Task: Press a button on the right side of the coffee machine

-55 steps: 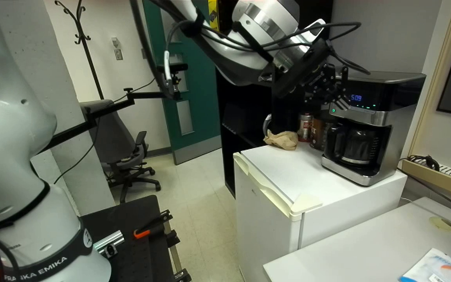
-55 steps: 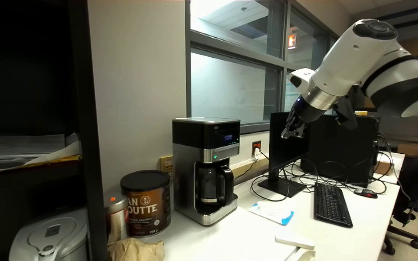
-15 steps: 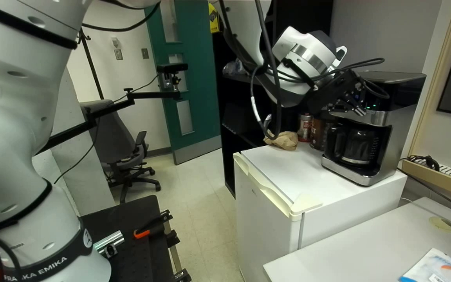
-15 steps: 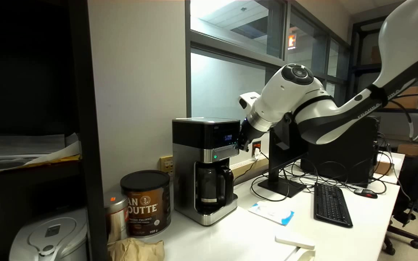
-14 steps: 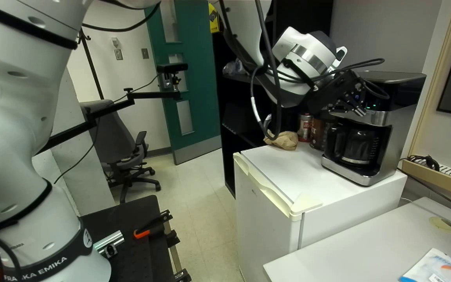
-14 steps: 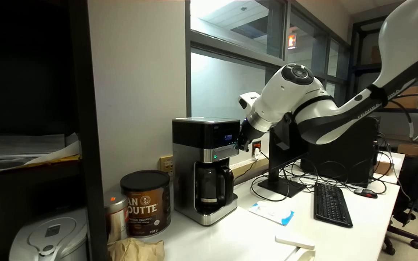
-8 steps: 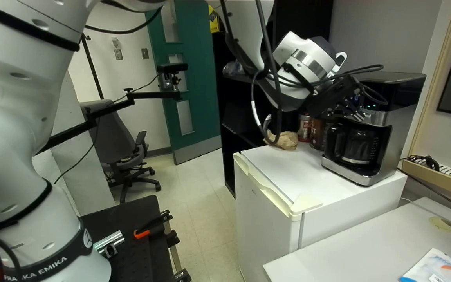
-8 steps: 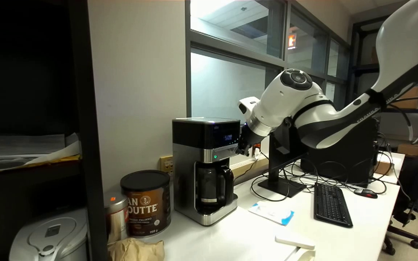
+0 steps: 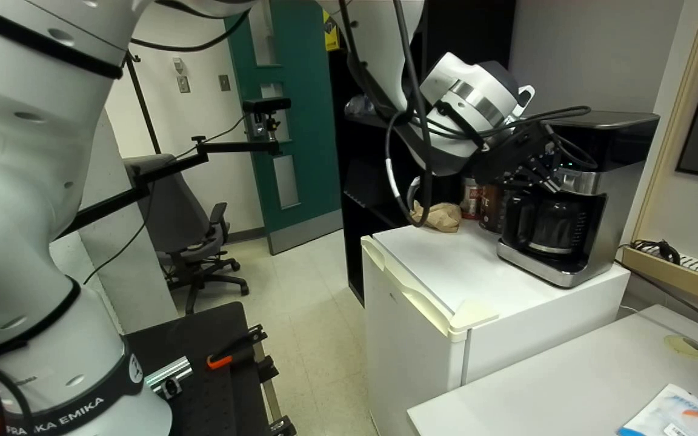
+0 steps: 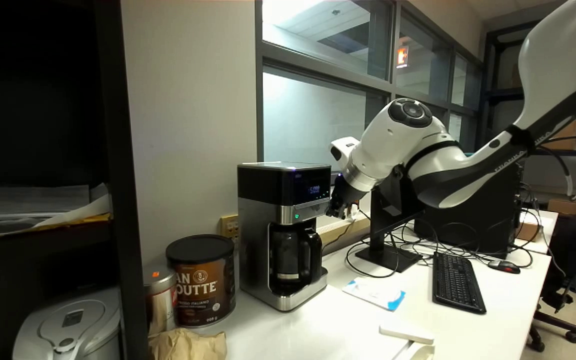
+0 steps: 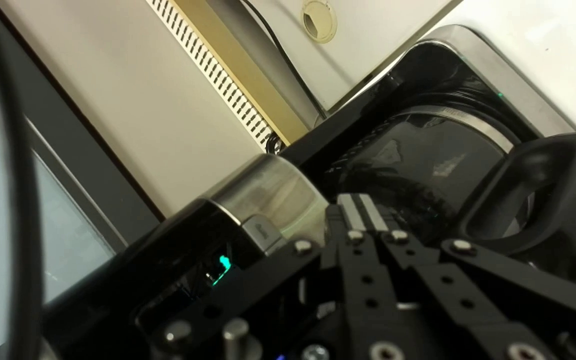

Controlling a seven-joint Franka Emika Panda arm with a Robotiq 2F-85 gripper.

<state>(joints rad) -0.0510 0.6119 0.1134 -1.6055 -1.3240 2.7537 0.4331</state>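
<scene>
The coffee machine is boxy, black and silver, and also stands in an exterior view. Its display is lit, and a green-lit button shows at the left of the silver strip. The dark carafe sits inside. My gripper is shut and empty, tilted down at the machine's front. In an exterior view the fingertips are by the right end of the silver strip; I cannot tell whether they touch. In the wrist view the closed fingertips overlap the carafe, beside a grey button.
The machine stands on a white mini fridge. A coffee can, a metal tin and a crumpled paper bag are beside it. The carafe handle sticks out in front. A monitor stands behind the arm.
Over the last few seconds my gripper has moved in to the machine's front. In the last second it has dropped a little, from the panel's lights to the silver strip. The machine has not moved.
</scene>
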